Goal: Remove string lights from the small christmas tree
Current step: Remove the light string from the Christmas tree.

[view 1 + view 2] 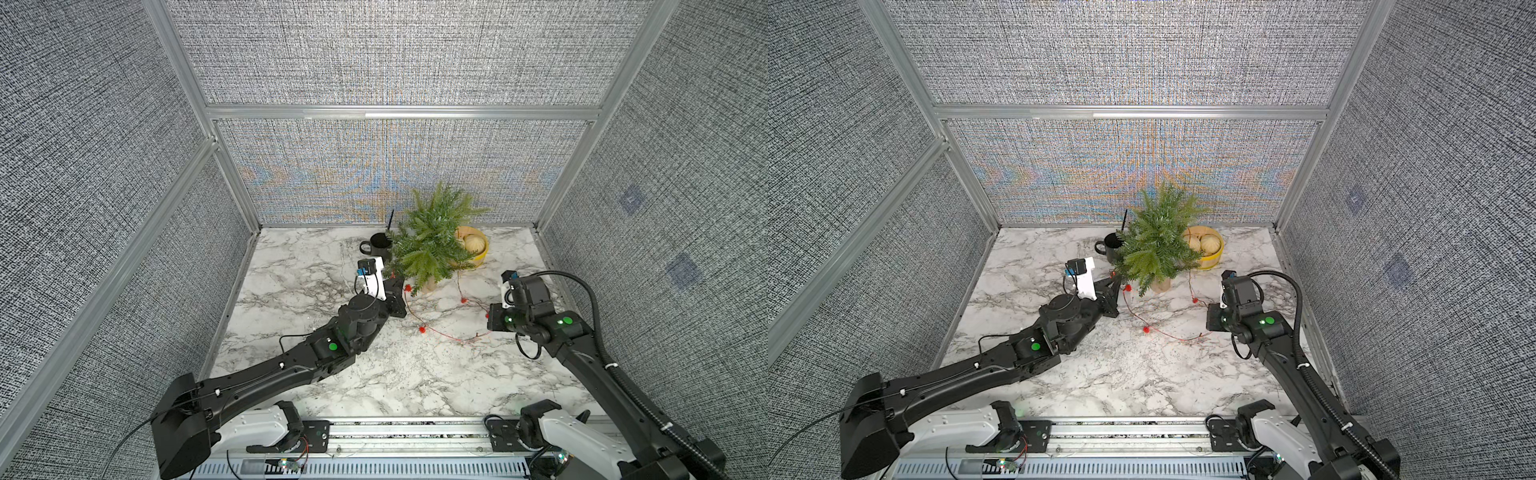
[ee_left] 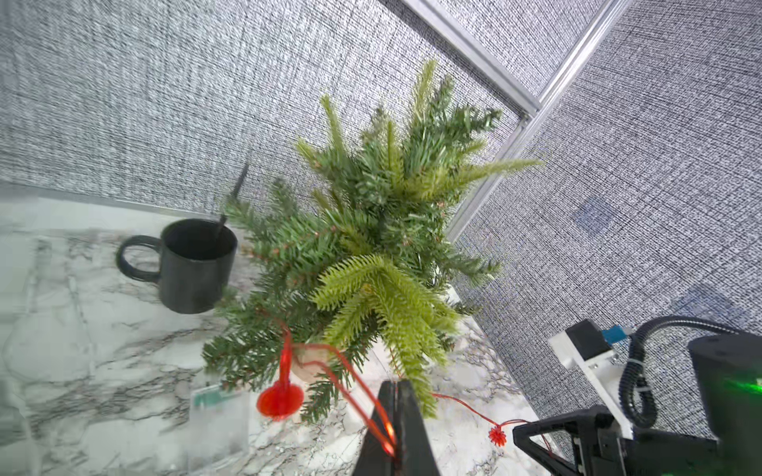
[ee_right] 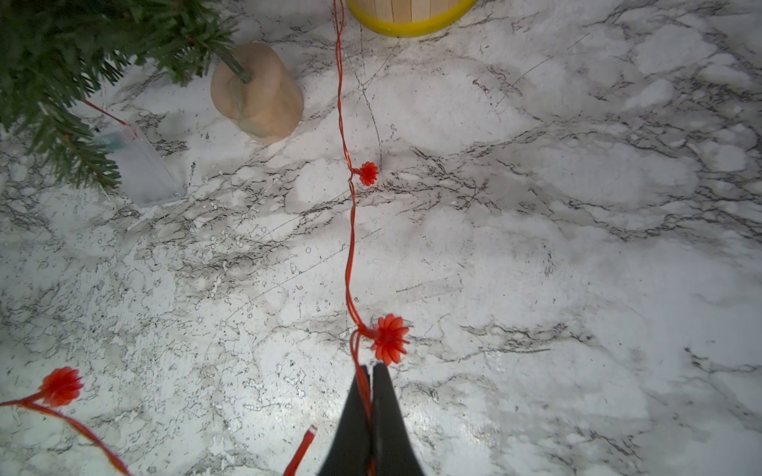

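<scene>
Both arms are on the string lights (image 3: 350,247). The left gripper (image 2: 394,385) is clamped on a looped strand, and the right gripper (image 3: 371,369) is pinched on the wire just behind a bulb (image 3: 389,338). Key geometry: from the right jaws the wire runs in one near-straight line away across the marble table (image 3: 577,206), past the yellow tub (image 3: 412,24). In a top view it then climbs into the right side of the small christmas tree (image 1: 432,245). From the left jaws it loops up into the lowest branches, with one bulb dangling there. So the tree sits beyond both grip points, and the left gripper is the nearer one (tips just beside the low needles, right well apart). Slack between the arms lies loose on the table in front of the wooden base (image 3: 257,92). The clear plastic box (image 3: 140,169) lies flat under the low branches, near the base. The wire is thin, twisted, red-copper; the bulbs are small ribbed red rosettes. My read: not off yet, and the remaining catch is low on the tree.
</scene>
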You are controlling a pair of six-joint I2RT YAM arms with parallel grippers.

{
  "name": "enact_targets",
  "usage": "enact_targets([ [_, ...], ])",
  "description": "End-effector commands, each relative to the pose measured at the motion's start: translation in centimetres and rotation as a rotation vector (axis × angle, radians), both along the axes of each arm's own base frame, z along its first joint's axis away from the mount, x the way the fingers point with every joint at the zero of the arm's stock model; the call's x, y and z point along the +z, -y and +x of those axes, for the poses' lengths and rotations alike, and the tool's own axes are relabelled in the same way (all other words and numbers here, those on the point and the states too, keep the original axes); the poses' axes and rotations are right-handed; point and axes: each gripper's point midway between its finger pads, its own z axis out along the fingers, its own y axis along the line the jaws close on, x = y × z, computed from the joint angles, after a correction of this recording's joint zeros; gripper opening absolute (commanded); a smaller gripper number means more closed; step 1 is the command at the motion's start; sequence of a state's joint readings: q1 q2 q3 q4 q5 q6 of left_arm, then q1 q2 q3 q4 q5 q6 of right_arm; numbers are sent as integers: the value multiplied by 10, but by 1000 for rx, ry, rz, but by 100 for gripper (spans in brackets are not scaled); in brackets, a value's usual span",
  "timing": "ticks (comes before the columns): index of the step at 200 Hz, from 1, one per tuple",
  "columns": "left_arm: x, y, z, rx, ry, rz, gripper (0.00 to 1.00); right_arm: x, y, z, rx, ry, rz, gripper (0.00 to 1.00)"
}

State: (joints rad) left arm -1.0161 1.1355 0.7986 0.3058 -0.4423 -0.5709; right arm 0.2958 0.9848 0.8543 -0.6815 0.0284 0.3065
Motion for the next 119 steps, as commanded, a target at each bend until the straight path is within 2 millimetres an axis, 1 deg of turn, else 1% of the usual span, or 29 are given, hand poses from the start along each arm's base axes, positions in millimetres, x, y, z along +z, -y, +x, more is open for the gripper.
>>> enact_targets([
  [1, 3, -15, 2, 44, 31, 117, 0, 6, -2, 5, -2, 25, 12, 0],
  [19, 17, -26, 3, 74, 54, 170, 0, 7, -4, 7, -2, 31, 16, 0],
  [37, 24, -37, 9, 103, 67, 229, 0, 10, -6, 9, 2, 36, 24, 0],
  [56, 26, -51, 19, 133, 55, 265, 0, 12, -9, 12, 9, 41, 30, 0],
  [69, 28, -56, 24, 137, 55, 270, 0, 13, -10, 12, 13, 42, 31, 0],
  [93, 27, -60, 36, 136, 55, 309, 0, 14, -12, 13, 15, 46, 36, 0],
  [106, 23, -59, 45, 135, 50, 330, 0, 13, -12, 14, 11, 47, 37, 0],
  [119, 21, -54, 55, 118, 47, 347, 0, 13, -13, 15, 13, 46, 40, 0],
])
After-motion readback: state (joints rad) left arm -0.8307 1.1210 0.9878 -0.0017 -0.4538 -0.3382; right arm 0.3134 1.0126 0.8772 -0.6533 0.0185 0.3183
